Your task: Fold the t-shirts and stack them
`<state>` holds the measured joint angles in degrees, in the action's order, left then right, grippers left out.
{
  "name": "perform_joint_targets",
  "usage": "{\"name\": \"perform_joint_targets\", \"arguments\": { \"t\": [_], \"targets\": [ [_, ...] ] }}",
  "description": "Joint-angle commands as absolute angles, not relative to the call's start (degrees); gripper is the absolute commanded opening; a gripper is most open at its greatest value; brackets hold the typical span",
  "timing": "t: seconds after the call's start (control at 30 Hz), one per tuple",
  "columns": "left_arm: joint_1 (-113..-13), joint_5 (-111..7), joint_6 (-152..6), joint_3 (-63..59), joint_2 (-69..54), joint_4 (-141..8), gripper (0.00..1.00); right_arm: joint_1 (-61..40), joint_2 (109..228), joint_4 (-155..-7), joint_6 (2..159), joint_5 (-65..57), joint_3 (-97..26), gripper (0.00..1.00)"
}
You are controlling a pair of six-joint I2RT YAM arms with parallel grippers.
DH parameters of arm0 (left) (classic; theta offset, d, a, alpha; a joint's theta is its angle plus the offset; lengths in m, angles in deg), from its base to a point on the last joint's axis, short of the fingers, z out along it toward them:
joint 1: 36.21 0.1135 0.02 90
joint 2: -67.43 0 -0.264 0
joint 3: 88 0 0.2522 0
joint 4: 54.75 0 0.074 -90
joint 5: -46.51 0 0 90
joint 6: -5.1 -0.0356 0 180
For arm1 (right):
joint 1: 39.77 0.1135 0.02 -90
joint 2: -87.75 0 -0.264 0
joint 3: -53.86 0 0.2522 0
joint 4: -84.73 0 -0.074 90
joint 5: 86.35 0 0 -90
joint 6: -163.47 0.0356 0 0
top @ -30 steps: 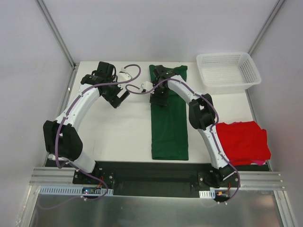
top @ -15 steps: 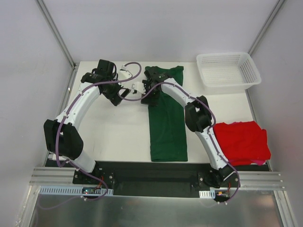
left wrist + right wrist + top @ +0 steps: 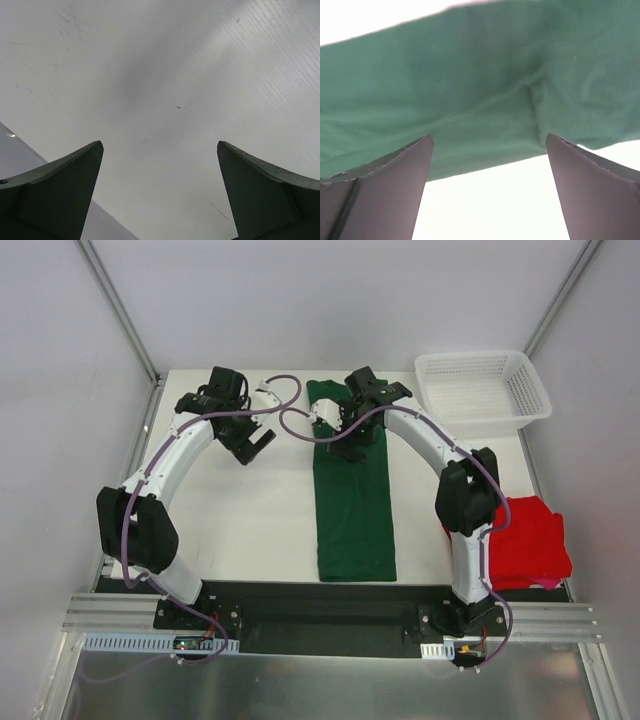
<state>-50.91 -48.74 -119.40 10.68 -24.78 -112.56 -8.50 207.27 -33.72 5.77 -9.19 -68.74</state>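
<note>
Down the middle of the bench (image 3: 250,520), a dark green t-shirt (image 3: 355,510), folded into a long narrow strip, flat, running from the far edge almost to the near edge. Over its far end, the right tool (image 3: 349,440), pointing down at the cloth, spread wide and gripping nothing. In the right wrist view, only green cloth and a band of white bench between the two fingers. The fingertips are above the cloth, not touching it. Just left of that far end, over bare bench, the left tool (image 3: 252,443), likewise spread wide and empty, apart from the shirt. In the left wrist view, only white surface between its fingers. At the near right corner, a red t-shirt (image 3: 535,540), lying rumpled, its left side hidden behind the right arm (image 3: 465,500), well apart from the green one. At the far right corner, a white mesh basket (image 3: 485,412), upright.
</note>
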Motion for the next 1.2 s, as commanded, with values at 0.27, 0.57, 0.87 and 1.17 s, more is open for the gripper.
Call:
{"name": "perform_joint_targets", "arguments": {
  "t": [0.27,0.57,0.87,1.17],
  "targets": [
    [-44.92,-39.54,-121.46,9.87,-27.58,-111.93,0.99,-6.46,211.13,-36.60,6.33,-20.70,-71.60,1.00],
    [-31.82,-38.13,-124.10,7.76,-28.90,-111.84,0.99,-5.93,220.01,-35.29,2.47,-18.68,-78.47,1.00],
    [-28.56,-37.95,-124.89,8.38,-28.72,-111.66,0.99,-4.26,220.99,-28.96,-0.53,-19.81,-77.15,1.00],
    [-28.65,-38.04,-124.54,8.46,-27.41,-111.84,0.99,-1.54,224.06,-23.59,-2.38,-22.45,-79.08,1.00]
  ]
}}
